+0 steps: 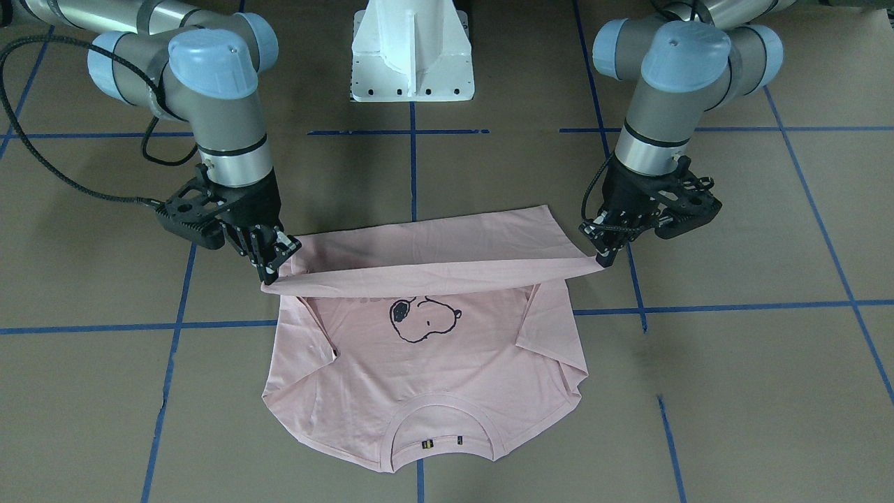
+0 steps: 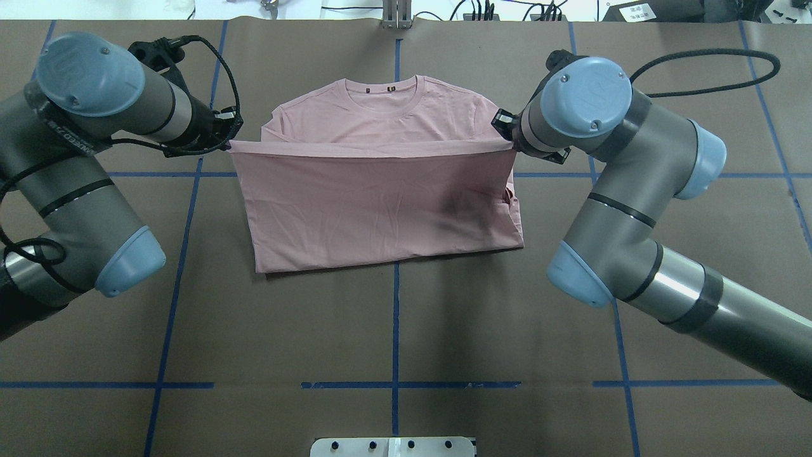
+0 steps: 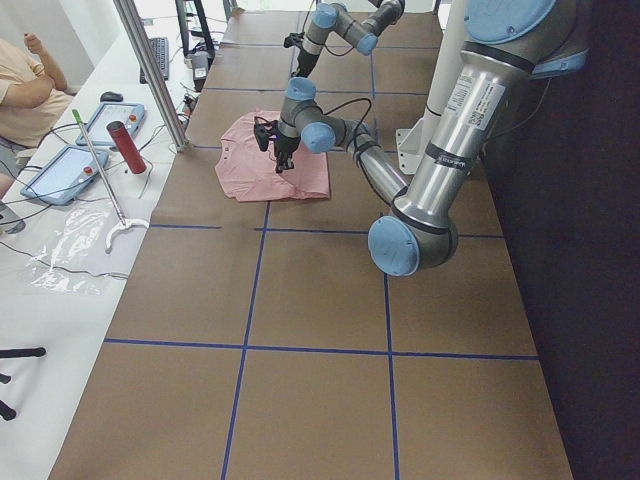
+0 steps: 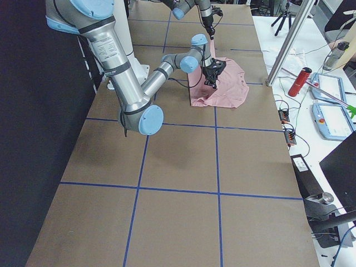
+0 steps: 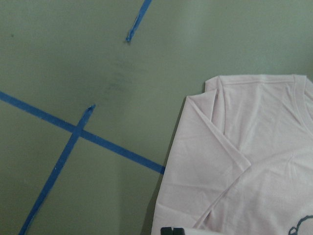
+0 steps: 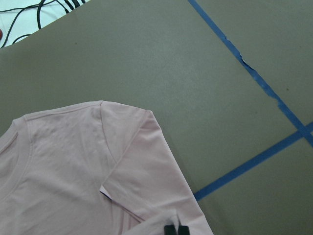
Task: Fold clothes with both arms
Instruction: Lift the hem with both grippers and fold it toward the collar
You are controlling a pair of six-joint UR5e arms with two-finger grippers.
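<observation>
Firmly, the pale pink T-shirt [image 1: 433, 370] was held at its two hem corners: the left gripper [image 1: 602, 260] was closed on one corner and the right gripper [image 1: 271, 269] was pinched on the other. Between the two sets of fingertips the hem [image 1: 433, 269] was stretched in a taut, nearly straight line, raised off the brown paper-covered table [image 1: 733, 391]. From that line the lower body of the shirt was draped back behind the grippers, toward the robot, where it was folded against the table. Ahead of the grippers, away from the robot, the upper part of the shirt was laid flat, front up. The cartoon dog print [image 1: 424, 318] was seen just beyond the raised hem, and the ribbed collar [image 1: 440, 412] lay farthest from the fingertips. Both sleeves [image 1: 318, 335] were folded inward over the chest. In each wrist view a shoulder of the shirt was seen below the camera, beside blue tape lines [image 5: 73, 132].
</observation>
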